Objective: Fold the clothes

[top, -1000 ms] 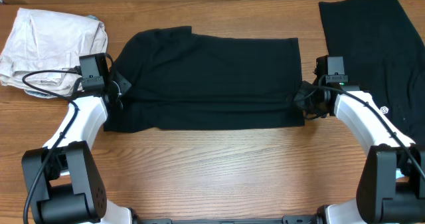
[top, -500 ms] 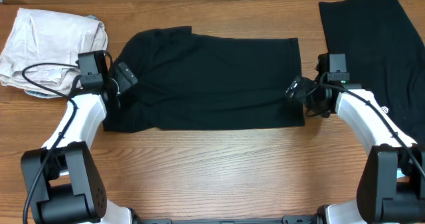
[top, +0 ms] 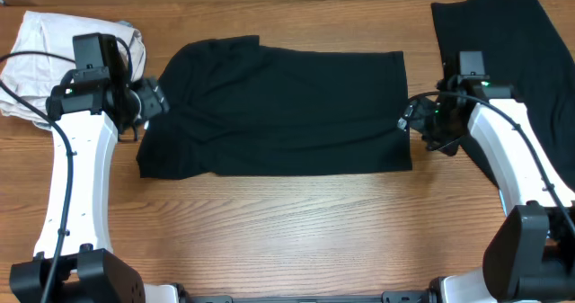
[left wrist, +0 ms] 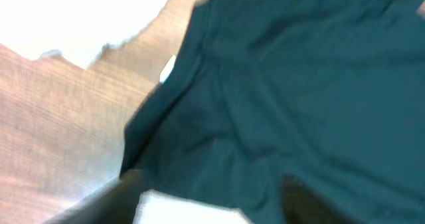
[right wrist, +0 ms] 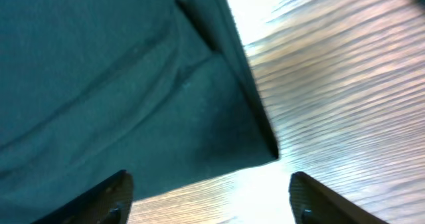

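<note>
- Overhead view: you see the black T-shirt [top: 278, 105] lying flat as a wide band across the middle of the wooden table [top: 296, 222], with a short sleeve at its far left corner.
- The left gripper [top: 153, 101] stands just beside the shirt's left edge, and the right gripper [top: 411, 119] just beside its right edge, towards the near corner. Neither has fabric lifted in it. You cannot tell from this view whether either touches the cloth.
- A second black garment [top: 512, 42] lies at the far right, partly under the right arm. A crumpled white cloth [top: 45, 56] lies at the far left, behind the left arm.
- Left wrist view: the picture is blurred. The T-shirt [left wrist: 299, 84] fills the right and middle, and bare table [left wrist: 60, 117] shows at the left. Two dark fingers [left wrist: 106, 204] sit at the lower edge, set apart, with no fabric pinched between them.
- Right wrist view: the T-shirt [right wrist: 119, 84] covers the left half, and its corner ends on the bright table [right wrist: 345, 84]. The two fingers [right wrist: 106, 197] stand wide apart at the lower edge, empty, with the shirt's corner between and beyond them.
</note>
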{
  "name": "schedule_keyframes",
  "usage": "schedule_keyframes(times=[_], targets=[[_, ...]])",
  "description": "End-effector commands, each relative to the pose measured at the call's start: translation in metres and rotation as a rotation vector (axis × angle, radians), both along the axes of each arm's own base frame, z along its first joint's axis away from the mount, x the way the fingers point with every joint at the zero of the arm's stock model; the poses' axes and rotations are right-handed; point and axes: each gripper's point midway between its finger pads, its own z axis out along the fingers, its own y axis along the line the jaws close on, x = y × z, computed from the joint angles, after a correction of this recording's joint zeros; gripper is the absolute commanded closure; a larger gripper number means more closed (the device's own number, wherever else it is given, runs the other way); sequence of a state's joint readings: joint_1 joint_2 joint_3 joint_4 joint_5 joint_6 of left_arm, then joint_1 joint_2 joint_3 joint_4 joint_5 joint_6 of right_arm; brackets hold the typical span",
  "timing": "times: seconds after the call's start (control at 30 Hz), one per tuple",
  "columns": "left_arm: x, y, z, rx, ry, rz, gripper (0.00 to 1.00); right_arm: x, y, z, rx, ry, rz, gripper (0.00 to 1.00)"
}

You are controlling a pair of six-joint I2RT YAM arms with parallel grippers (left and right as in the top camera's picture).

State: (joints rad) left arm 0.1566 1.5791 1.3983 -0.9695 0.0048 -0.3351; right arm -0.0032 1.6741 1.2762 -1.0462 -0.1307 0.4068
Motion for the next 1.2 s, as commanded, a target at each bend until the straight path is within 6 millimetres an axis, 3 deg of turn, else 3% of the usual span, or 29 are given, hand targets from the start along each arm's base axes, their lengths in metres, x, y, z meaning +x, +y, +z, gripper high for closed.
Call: schedule_keyframes(times=[0.0, 0.07, 0.17, 0.2, 0.23, 0.43, 0.73, 0.9, 1.17], targets=[[-0.022, -0.005, -0.037, -0.016, 0.119, -0.018, 0.8, -0.009, 0.021, -0.016, 0.014, 0.017, 0.044, 0.29], [-0.031, -0.006, -0.056, -0.032, 0.153, 0.009, 0.96, -0.009, 0.029, -0.024, 0.015, 0.004, 0.051, 0.41], [-0.043, -0.009, -0.082, -0.051, 0.182, 0.041, 0.96, -0.005, 0.035, -0.033, 0.01, -0.024, 0.063, 0.67], [-0.045, -0.009, -0.089, -0.052, 0.184, 0.04, 0.96, -0.005, 0.036, -0.036, 0.011, -0.032, 0.066, 0.85], [-0.046, -0.009, -0.096, -0.052, 0.182, 0.04, 0.96, -0.004, 0.037, -0.039, 0.011, -0.038, 0.067, 0.96], [-0.045, -0.007, -0.127, -0.033, 0.13, 0.046, 0.96, -0.008, 0.028, -0.063, -0.026, -0.042, 0.009, 0.96], [-0.045, 0.008, -0.146, 0.026, 0.093, 0.141, 0.96, -0.016, 0.026, -0.094, -0.034, -0.024, -0.005, 0.96], [-0.052, 0.009, -0.156, 0.028, 0.137, 0.157, 0.96, -0.022, 0.016, -0.1, -0.062, 0.006, -0.077, 0.96], [-0.072, 0.006, -0.189, 0.006, 0.27, 0.198, 0.93, -0.036, 0.0, -0.107, -0.049, 0.065, -0.187, 0.96]])
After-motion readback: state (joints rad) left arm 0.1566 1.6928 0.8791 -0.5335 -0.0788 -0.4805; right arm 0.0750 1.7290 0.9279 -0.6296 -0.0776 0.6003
